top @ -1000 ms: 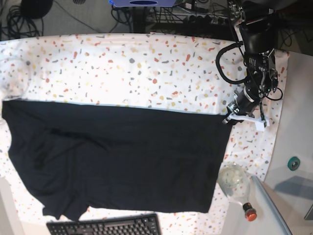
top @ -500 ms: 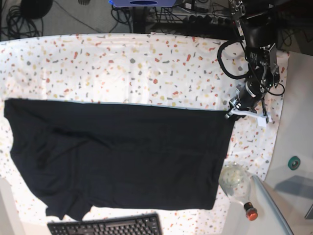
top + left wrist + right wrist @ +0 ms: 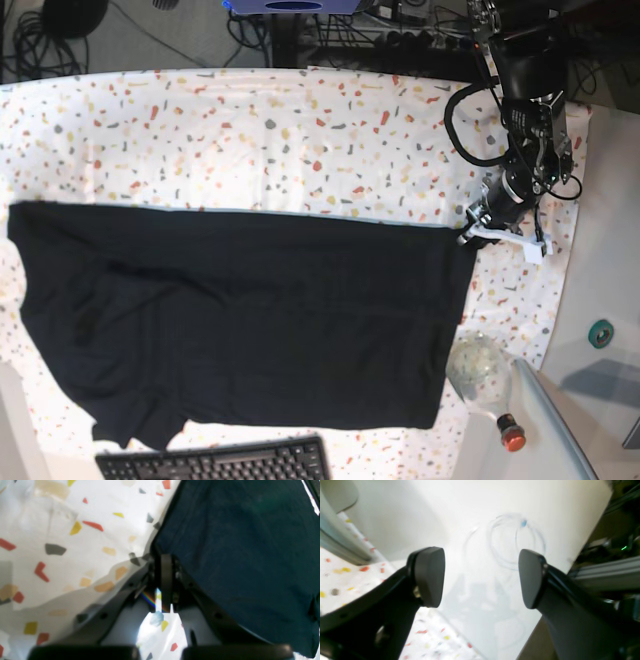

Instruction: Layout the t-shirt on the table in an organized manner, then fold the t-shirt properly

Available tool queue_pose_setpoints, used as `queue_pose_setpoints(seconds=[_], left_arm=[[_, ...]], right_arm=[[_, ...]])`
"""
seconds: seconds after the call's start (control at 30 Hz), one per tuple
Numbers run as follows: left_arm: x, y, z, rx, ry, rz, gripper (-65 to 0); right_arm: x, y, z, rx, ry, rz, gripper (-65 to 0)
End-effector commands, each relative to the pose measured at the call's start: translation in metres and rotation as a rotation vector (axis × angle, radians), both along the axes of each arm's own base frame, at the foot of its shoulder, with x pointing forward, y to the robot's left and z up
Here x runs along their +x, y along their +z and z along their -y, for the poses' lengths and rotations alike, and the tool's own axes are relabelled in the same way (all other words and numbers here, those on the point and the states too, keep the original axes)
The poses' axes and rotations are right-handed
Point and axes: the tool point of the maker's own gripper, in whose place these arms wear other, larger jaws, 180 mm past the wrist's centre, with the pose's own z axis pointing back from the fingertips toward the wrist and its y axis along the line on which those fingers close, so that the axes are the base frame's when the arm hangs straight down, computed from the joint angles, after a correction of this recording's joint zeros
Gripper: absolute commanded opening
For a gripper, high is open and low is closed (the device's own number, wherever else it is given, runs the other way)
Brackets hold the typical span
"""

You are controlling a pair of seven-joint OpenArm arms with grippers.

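Base view: left gripper point(image 3: 470, 236) pinches t-shirt point(image 3: 240, 320) corner.

My base camera looks straight down from well above, taking in nearly the whole table point(image 3: 300, 130) with the t-shirt point(image 3: 240, 320) spread across its lower half. My left wrist camera sits close above my left gripper point(image 3: 163, 565), facing along its jaws toward 12 o'clock, very near the cloth; it shares with the base view the shirt corner at that view's 3 o'clock. My right wrist camera looks out between my right gripper's point(image 3: 481, 576) spread fingers at a pale blurred surface, table flecks at 8 o'clock
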Motion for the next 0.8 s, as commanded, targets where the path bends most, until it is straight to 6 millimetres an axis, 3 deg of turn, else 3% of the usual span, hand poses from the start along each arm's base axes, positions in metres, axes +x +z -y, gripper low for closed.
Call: queue_pose_setpoints(seconds=[0.0,0.17,0.4,0.53,0.63,0.77], left_arm=[[0.013,0.014,-0.006,0.011,0.007,0.052,-65.0],[0.013,0.014,-0.006,0.011,0.007,0.052,-65.0],[0.013,0.014,-0.006,0.01,0.008,0.052,-65.0],[0.011,0.013,-0.006,0.01,0.007,0.049,-65.0],[0.009,0.011,-0.006,0.01,0.007,0.043,-65.0],[0.008,0.01,-0.006,0.012,0.007,0.041,-65.0]], right_arm=[[0.012,0.021,0.0,-0.014,0.027,0.057,-24.2],[0.021,0.005,-0.043,0.143,0.11,0.122,-24.6],[0.006,-0.005,-0.106,0.263,0.141,0.201,-24.8],[-0.021,-0.028,-0.149,0.426,0.095,0.272,-24.6],[-0.055,-0.055,-0.167,0.646,-0.002,0.398,-24.8],[-0.078,-0.082,-0.192,0.805,-0.033,0.443,-24.9]])
